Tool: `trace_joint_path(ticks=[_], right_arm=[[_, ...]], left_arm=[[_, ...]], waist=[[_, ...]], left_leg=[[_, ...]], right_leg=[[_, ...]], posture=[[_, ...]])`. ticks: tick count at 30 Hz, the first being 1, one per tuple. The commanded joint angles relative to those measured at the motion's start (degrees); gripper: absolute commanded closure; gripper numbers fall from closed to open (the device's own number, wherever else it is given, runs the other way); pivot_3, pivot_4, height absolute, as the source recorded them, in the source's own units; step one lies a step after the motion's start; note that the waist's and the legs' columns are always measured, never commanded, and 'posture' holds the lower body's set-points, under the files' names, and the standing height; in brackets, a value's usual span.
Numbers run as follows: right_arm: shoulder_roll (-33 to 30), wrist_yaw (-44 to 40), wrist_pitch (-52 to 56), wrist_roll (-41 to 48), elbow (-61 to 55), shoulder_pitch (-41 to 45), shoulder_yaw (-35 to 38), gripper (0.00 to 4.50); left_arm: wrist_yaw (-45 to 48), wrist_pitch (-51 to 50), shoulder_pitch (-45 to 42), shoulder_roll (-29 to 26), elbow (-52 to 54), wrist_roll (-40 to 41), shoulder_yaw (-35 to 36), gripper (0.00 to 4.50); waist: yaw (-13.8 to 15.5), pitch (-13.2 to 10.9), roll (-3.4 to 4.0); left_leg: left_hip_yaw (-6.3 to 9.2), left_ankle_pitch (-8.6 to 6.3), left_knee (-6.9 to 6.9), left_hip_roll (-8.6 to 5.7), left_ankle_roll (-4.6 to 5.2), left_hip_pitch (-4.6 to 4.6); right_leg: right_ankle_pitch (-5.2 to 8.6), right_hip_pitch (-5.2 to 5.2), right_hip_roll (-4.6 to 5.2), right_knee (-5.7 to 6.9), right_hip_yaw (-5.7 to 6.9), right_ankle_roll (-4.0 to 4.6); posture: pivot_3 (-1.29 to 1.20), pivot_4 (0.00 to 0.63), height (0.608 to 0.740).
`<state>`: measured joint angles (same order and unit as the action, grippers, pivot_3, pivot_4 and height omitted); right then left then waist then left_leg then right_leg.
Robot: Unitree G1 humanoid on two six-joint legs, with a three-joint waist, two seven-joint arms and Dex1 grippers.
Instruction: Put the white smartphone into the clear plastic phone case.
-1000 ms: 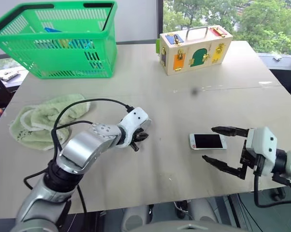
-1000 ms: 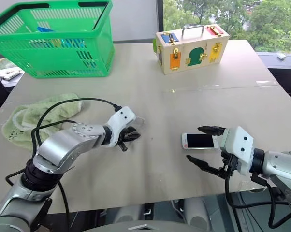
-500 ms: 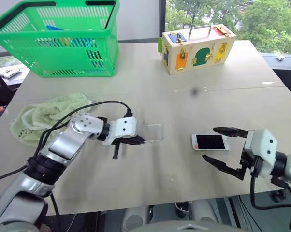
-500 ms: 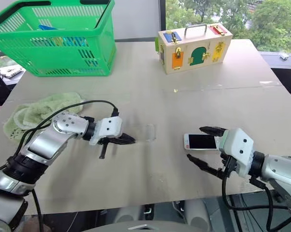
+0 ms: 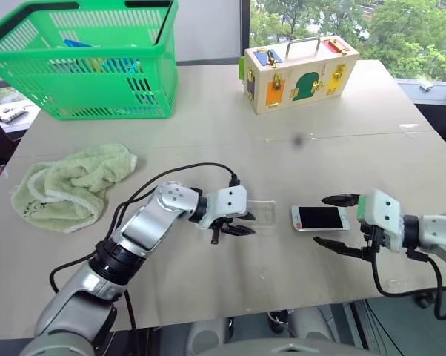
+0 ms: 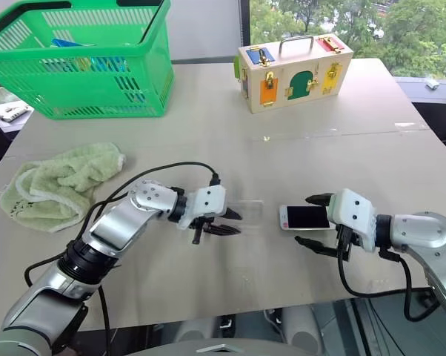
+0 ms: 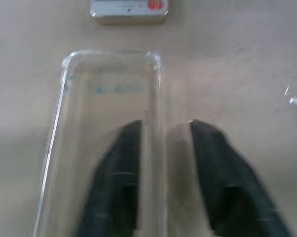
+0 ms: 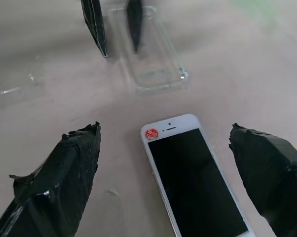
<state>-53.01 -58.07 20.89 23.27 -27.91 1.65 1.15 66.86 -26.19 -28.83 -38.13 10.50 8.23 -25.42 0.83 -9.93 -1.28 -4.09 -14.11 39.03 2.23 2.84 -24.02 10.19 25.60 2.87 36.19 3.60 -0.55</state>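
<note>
The slim white smartphone with the black screen (image 5: 320, 218) lies flat and face up on the beige table (image 5: 341, 141), in the lower right part of the left eye frame. Just to the left of it, with a small gap between them, lies the thin clear plastic phone case (image 5: 261, 213), also flat on the table, and the short ends of the two things face each other. The left gripper (image 5: 238, 223) is at the left end of the case; in the left wrist view its two black fingers (image 7: 116, 182) stand a little apart, one finger inside the shell and the other outside, with one long rim of the case (image 7: 156, 148) between them. I cannot tell if the fingers press this rim or only stand around it. The right gripper (image 5: 331, 220) is at the right end of the phone with its jaws wide open, one finger beyond the phone and one before it, and neither touches the phone. In the left middle of the frame lies a crumpled light green towel (image 5: 64, 187). In the upper left stands a green plastic basket (image 5: 90, 63), and in the upper centre a wooden box with coloured doors and a metal handle (image 5: 298, 74).
</note>
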Motion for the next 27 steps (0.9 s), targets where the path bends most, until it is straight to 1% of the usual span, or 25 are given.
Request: trace_joint_path(ticks=[1, 3, 5, 7, 10, 14, 17, 21, 27], right_arm=[[-0.43, -3.98, -0.24, 0.50, 3.68, 3.48, -1.47, 0.00], [-0.04, -4.58, 0.37, -0.86, 7.15, 6.14, -3.21, 0.00], [-0.32, -5.86, -0.82, -3.31, 9.97, 7.85, -5.51, 0.00], [0.23, -5.98, -2.77, -5.84, 12.35, 9.25, -7.26, 0.00], [1.35, -5.65, -4.81, -9.79, 15.89, 11.14, -10.10, 0.00], [2.68, -6.12, -9.01, -14.51, 22.06, 12.98, -13.68, 0.00], [3.46, -7.05, -11.18, -15.69, 25.06, 13.63, -14.36, 0.00], [4.04, -7.76, -10.04, -16.35, 28.49, 14.88, -14.65, 0.00], [3.92, -10.17, -5.58, -16.47, 31.97, 17.07, -15.59, 0.00]], left_arm=[[-1.59, -2.57, 1.46, -0.82, 6.08, 3.47, 5.72, 1.08], [-2.58, -3.77, 3.97, -1.53, 8.89, 6.63, 10.57, 0.11], [-3.09, -4.56, 7.24, -1.50, 10.04, 11.27, 16.66, 0.11], [-3.21, -1.91, 10.05, -1.41, 9.85, 13.24, 20.80, 0.11], [-2.12, 1.04, 13.18, -2.70, 9.04, 13.88, 23.60, 0.11], [-1.56, 1.43, 14.89, -3.53, 8.13, 14.37, 23.73, 0.11], [-1.32, 1.74, 15.24, -3.85, 8.02, 14.53, 23.52, 0.11], [0.36, 3.78, 15.76, -4.62, 6.89, 13.99, 23.10, 0.11], [4.00, 9.68, 14.20, -4.96, 1.33, 11.50, 20.37, 0.11]], waist=[[0.00, 0.00, 0.00], [-0.15, 0.00, 0.00], [-0.17, -0.01, 0.00], [-0.06, -0.01, 0.00], [0.04, -0.01, 0.00], [0.13, -0.01, 0.01], [0.06, 0.01, -0.02], [0.00, 0.03, -0.05], [0.12, 0.06, -0.05]], left_leg=[[0.00, 0.00, 0.00, 0.00, 0.00, 0.00], [-0.01, 0.00, 0.00, 0.03, 0.00, 0.02], [-0.03, 0.00, -0.01, 0.04, 0.00, 0.04], [-0.03, 0.00, -0.01, 0.05, -0.01, 0.06], [-0.04, 0.00, 0.00, 0.04, -0.01, 0.08], [-0.06, 0.00, 0.06, 0.00, -0.01, 0.09], [-0.12, 0.00, 0.10, 0.00, -0.01, 0.11], [-0.12, 0.01, 0.10, 0.01, -0.01, 0.17], [-0.18, 0.01, 0.20, 0.02, -0.01, 0.29]], right_leg=[[0.00, 0.00, 0.00, 0.01, -0.01, 0.00], [0.00, 0.01, -0.01, 0.02, -0.01, 0.00], [0.00, 0.01, -0.03, 0.03, -0.03, 0.00], [0.00, 0.01, -0.02, 0.06, -0.02, 0.01], [0.00, 0.01, -0.01, 0.11, -0.02, 0.01], [0.00, -0.01, 0.07, 0.14, -0.01, 0.01], [0.00, -0.03, 0.07, 0.15, -0.06, 0.00], [0.00, -0.04, 0.05, 0.23, -0.07, 0.01], [0.00, -0.05, 0.08, 0.39, -0.13, 0.02]], posture=[[0.00, 0.150, 0.740], [0.00, 0.150, 0.740], [0.00, 0.150, 0.740], [0.00, 0.150, 0.740], [0.00, 0.150, 0.740], [0.00, 0.150, 0.740], [0.00, 0.150, 0.740], [0.00, 0.150, 0.740], [0.00, 0.150, 0.740]])
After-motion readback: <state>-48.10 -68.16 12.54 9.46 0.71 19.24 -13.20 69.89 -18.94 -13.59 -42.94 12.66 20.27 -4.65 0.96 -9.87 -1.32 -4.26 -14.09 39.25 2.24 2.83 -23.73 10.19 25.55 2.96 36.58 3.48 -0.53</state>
